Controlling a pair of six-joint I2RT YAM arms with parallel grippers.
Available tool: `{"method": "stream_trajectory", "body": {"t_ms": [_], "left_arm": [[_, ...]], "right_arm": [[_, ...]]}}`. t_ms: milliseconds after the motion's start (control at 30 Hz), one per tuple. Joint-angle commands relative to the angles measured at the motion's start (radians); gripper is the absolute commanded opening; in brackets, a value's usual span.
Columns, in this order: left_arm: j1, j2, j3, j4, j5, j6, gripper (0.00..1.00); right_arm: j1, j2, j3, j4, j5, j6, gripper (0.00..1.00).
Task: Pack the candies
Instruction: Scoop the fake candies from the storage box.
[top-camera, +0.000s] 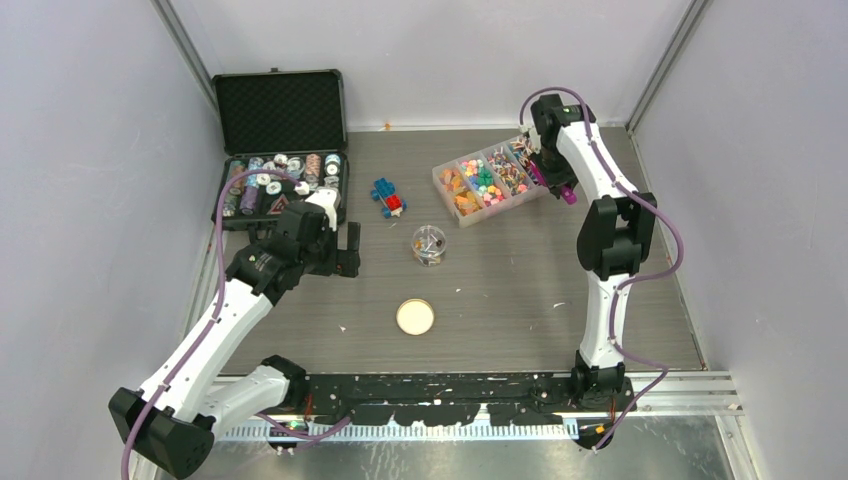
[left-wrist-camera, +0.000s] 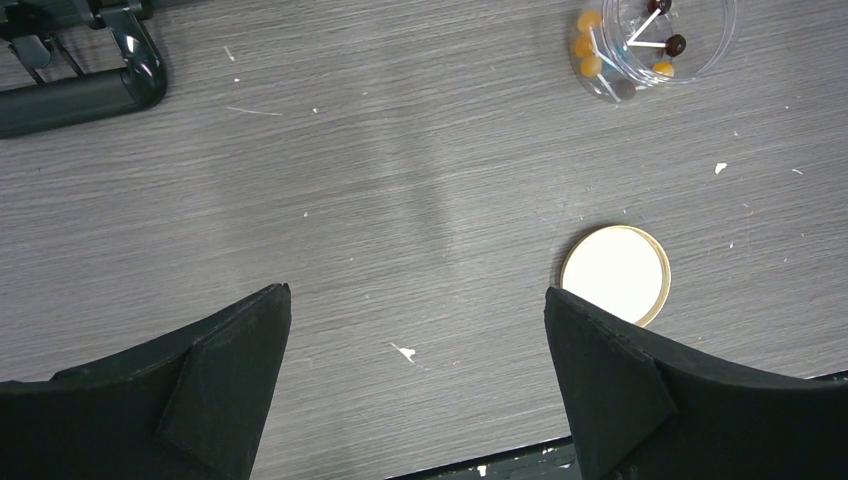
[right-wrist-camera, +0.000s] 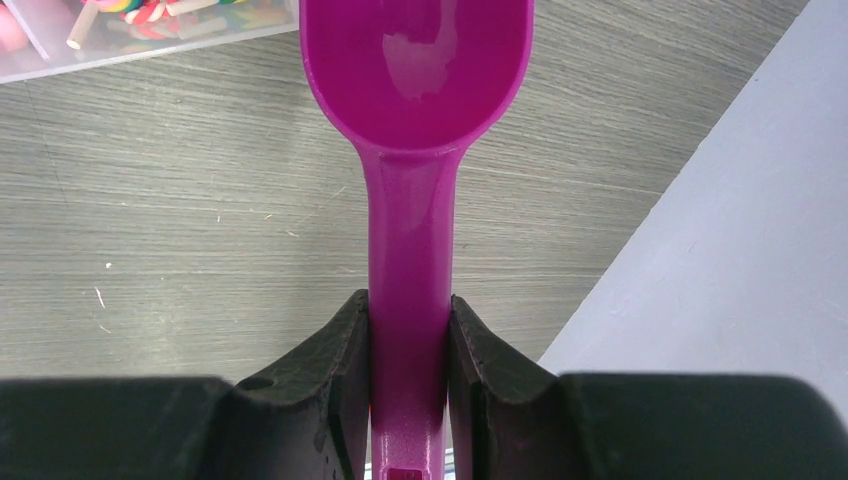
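The right tool (right-wrist-camera: 408, 330) is clamping the handle of a magenta plastic scoop (right-wrist-camera: 415, 60) between both fingers. The scoop's bowl is hanging over the grey wood-grain desk (right-wrist-camera: 200, 200), just beside a clear compartmented plastic box (top-camera: 441, 176). The tiny multicoloured candies (top-camera: 482, 180) are lying sorted in that box's compartments, at the back of the desk, just right of the middle. The left tool (left-wrist-camera: 418, 300) is hovering with its fingers spread wide above the desk, near a round cream-coloured disc (left-wrist-camera: 615, 273) — and a clear round jar of lollipops (left-wrist-camera: 665, 40) is sitting beyond the disc, close to the box's front left corner.
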Motion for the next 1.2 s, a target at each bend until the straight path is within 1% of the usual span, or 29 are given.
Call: {"method": "stream_trajectory", "body": {"t_ms": [0, 100, 167, 233, 333, 433, 533, 733, 833, 967, 1100, 1133, 1167], "left_arm": [[-0.001, -0.003, 0.004, 0.030, 0.002, 0.015, 1.00], [-0.001, -0.001, 0.004, 0.055, 0.037, -0.003, 0.99], [-0.001, 0.000, -0.002, 0.101, 0.098, -0.024, 0.99], [-0.002, -0.001, 0.003, 0.145, 0.199, -0.036, 0.98], [-0.002, 0.001, 0.018, 0.170, 0.239, -0.066, 0.97], [-0.002, 0.002, 0.018, 0.172, 0.232, -0.075, 0.96], [-0.002, 0.003, 0.028, 0.137, 0.206, -0.067, 0.96], [-0.002, -0.046, 0.016, 0.127, 0.162, -0.061, 0.95], [-0.002, -0.055, 0.015, 0.126, 0.168, -0.091, 0.93], [-0.001, -0.057, 0.020, 0.122, 0.174, -0.115, 0.90], [-0.001, -0.075, 0.018, 0.116, 0.132, -0.109, 0.88], [-0.002, -0.082, 0.018, 0.112, 0.130, -0.101, 0.88], [-0.002, -0.093, 0.017, 0.111, 0.092, -0.091, 0.88]], "right_arm": [[0.002, -0.063, -0.028, 0.004, -0.018, 0.013, 0.01], [0.002, -0.088, -0.001, -0.011, -0.023, 0.000, 0.00], [0.002, -0.112, -0.002, -0.010, -0.035, -0.004, 0.00], [-0.001, -0.146, -0.039, 0.018, -0.054, -0.009, 0.01], [-0.006, -0.188, -0.098, 0.049, -0.075, -0.014, 0.00], [-0.012, -0.230, -0.168, 0.098, -0.110, -0.016, 0.00], [-0.024, -0.271, -0.228, 0.154, -0.138, -0.002, 0.01], [-0.041, -0.368, -0.402, 0.302, -0.168, 0.009, 0.00], [-0.042, -0.419, -0.455, 0.351, -0.184, 0.010, 0.00], [-0.042, -0.502, -0.511, 0.407, -0.243, 0.007, 0.00], [-0.040, -0.581, -0.570, 0.442, -0.298, -0.002, 0.01], [-0.038, -0.600, -0.583, 0.452, -0.339, -0.003, 0.00], [-0.034, -0.619, -0.597, 0.464, -0.357, -0.005, 0.01]]}}
